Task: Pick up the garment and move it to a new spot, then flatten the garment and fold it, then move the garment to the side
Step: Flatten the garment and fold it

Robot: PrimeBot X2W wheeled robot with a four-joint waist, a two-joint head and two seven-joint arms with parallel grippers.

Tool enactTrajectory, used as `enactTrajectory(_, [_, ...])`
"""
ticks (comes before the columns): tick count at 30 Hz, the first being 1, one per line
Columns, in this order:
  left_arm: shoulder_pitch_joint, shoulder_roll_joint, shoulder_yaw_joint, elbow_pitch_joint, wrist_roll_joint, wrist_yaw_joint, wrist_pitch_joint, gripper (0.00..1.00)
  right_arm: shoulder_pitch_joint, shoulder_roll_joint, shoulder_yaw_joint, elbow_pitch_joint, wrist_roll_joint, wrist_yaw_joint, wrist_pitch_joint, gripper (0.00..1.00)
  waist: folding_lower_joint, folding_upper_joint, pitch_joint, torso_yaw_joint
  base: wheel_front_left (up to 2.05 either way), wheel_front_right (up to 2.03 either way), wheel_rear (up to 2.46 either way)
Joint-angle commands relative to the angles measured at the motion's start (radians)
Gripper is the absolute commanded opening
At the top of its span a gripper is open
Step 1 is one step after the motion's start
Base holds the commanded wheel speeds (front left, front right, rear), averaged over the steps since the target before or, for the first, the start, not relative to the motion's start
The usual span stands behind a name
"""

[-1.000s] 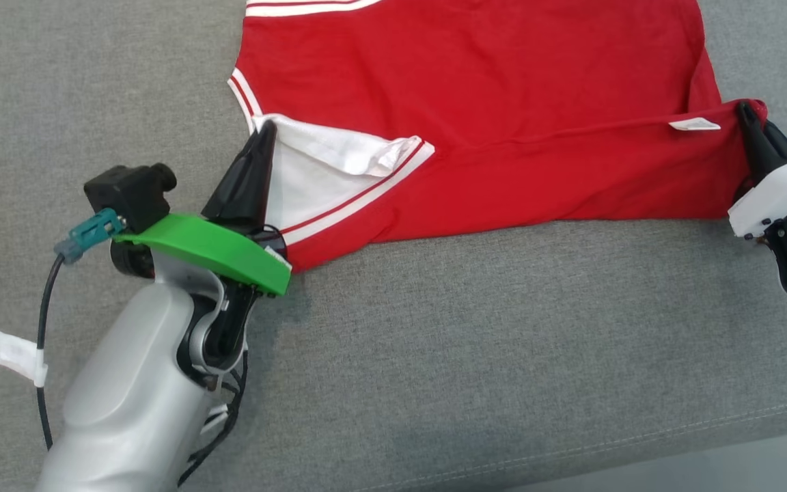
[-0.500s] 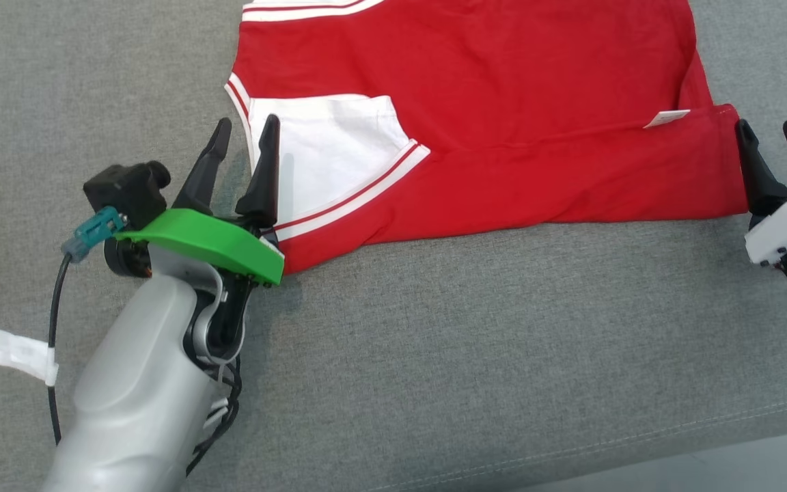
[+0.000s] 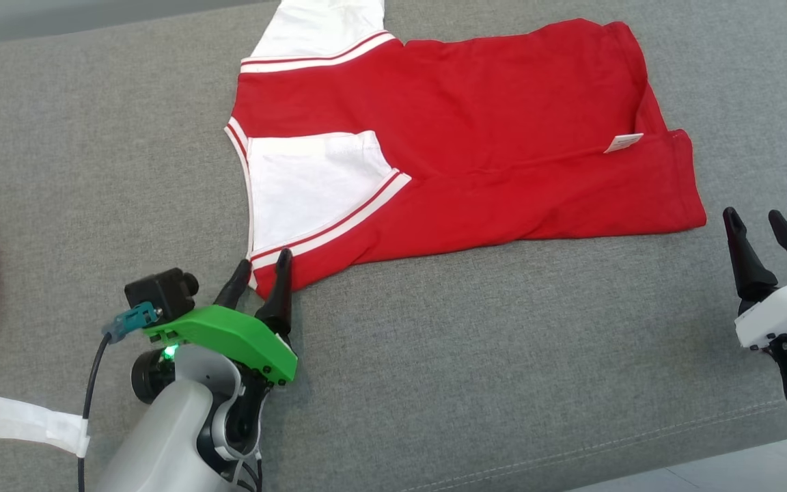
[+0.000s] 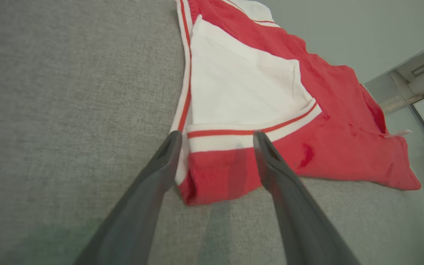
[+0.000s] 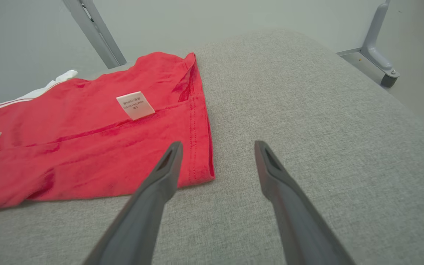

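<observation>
Since the prior frame left gripper (image 3: 264, 258) and right gripper (image 3: 751, 212) drawn back from the garment (image 3: 475, 123), both spread open, empty, left fingertips straddling its near corner, right one apart from its hem, garment flat on grey cushion (image 3: 475, 355).

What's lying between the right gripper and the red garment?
Nothing but bare grey upholstery: the head view shows a narrow strip of it separating the open right gripper from the garment.
</observation>
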Motion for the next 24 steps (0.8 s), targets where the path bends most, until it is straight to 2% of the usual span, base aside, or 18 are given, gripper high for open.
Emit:
enactTrajectory(1, [0.018, 0.007, -0.002, -0.006, -0.017, 0.016, 0.027, 1.00, 0.025, 0.016, -0.012, -0.013, 0.011, -0.001, -0.003, 1.00, 0.0000, 0.0000, -0.004, -0.002, 0.00, 0.00, 0.00])
enactTrajectory(8, [-0.001, -0.009, -0.023, 0.034, -0.033, 0.050, 0.104, 1.00, 0.023, 0.025, -0.001, -0.026, 0.017, -0.001, -0.003, 1.00, 0.0000, 0.0000, 0.009, -0.007, 0.00, 0.00, 0.00])
enactTrajectory(9, [-0.004, -0.011, -0.029, 0.044, -0.034, 0.053, 0.115, 0.96, 0.015, 0.027, 0.004, -0.024, 0.020, -0.001, -0.003, 1.00, 0.0000, 0.0000, 0.011, -0.008, 0.00, 0.00, 0.00])
enactTrajectory(10, [-0.008, -0.013, -0.035, 0.051, -0.029, 0.054, 0.120, 0.66, 0.007, 0.030, 0.009, -0.018, 0.026, -0.001, 0.000, 1.00, 0.0000, 0.0000, 0.013, -0.009, 0.00, 0.00, 0.00])
enactTrajectory(11, [-0.012, -0.014, -0.040, 0.054, -0.023, 0.052, 0.123, 0.12, 0.000, 0.034, 0.014, -0.012, 0.034, -0.001, 0.006, 1.00, 0.0000, 0.0000, 0.015, -0.009, 0.00, 0.00, 0.00])
enactTrajectory(12, [-0.014, -0.016, -0.042, 0.056, -0.020, 0.047, 0.121, 0.00, -0.009, 0.042, 0.017, -0.004, 0.047, -0.001, 0.012, 1.00, 0.0000, 0.0000, 0.017, -0.010, 0.00, 0.00, 0.00])
enactTrajectory(17, [-0.019, -0.003, -0.047, 0.053, -0.009, 0.035, 0.100, 0.00, -0.066, 0.058, 0.054, 0.047, 0.088, -0.001, 0.042, 1.00, 0.0000, 0.0000, 0.021, -0.003, 0.00, 0.00, 0.00])
enactTrajectory(24, [-0.046, 0.018, -0.048, 0.035, 0.004, 0.026, 0.101, 0.00, -0.161, 0.076, 0.094, 0.191, 0.133, -0.001, 0.104, 1.00, 0.0000, 0.0000, 0.039, 0.020, 0.00, 0.00, 0.00])
